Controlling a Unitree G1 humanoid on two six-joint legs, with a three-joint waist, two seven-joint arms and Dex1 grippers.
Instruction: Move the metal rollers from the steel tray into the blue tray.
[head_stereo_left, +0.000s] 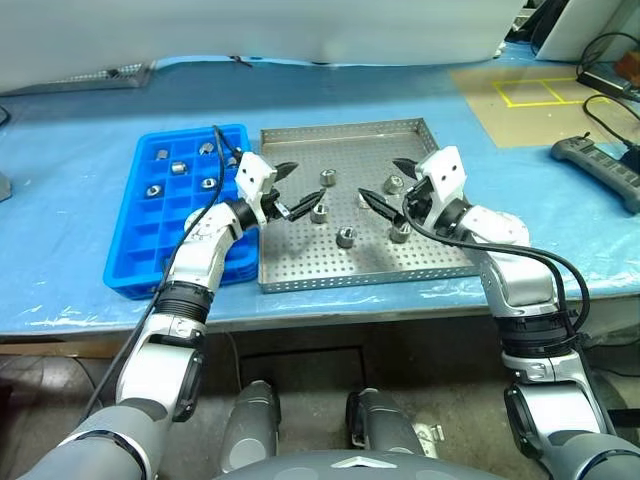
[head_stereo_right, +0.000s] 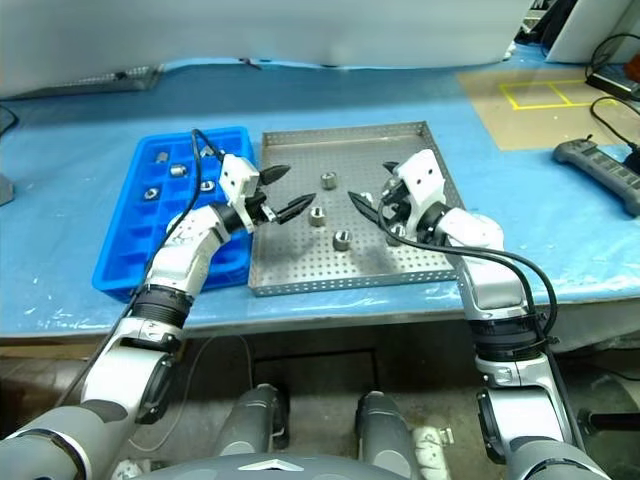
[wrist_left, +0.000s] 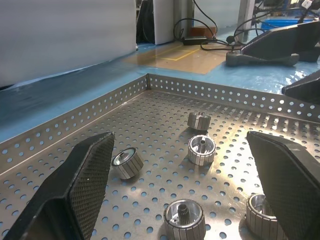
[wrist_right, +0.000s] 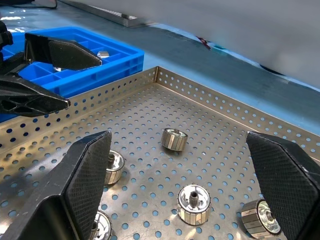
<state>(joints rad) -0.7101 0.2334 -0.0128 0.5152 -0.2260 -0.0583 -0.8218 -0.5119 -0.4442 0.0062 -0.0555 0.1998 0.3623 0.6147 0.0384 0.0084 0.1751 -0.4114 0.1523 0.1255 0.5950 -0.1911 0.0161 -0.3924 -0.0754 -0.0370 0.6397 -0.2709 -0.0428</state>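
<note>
Two trays are set side by side on a table (head_stereo_left: 80, 290) covered with a blue sheet. Six metal rollers (head_stereo_left: 346, 237) are seen on the holed floor of the steel tray (head_stereo_left: 300, 145); a few more sit in the blue tray (head_stereo_left: 130, 270). A yellow taped square (head_stereo_left: 528, 92) and black cables (head_stereo_left: 610, 95) are seen at the far right. Both the left gripper (head_stereo_left: 292, 190) and the right gripper (head_stereo_left: 388, 184) are held wide apart above the steel tray, with nothing between their fingers. One roller is partly hidden behind the right gripper.
</note>
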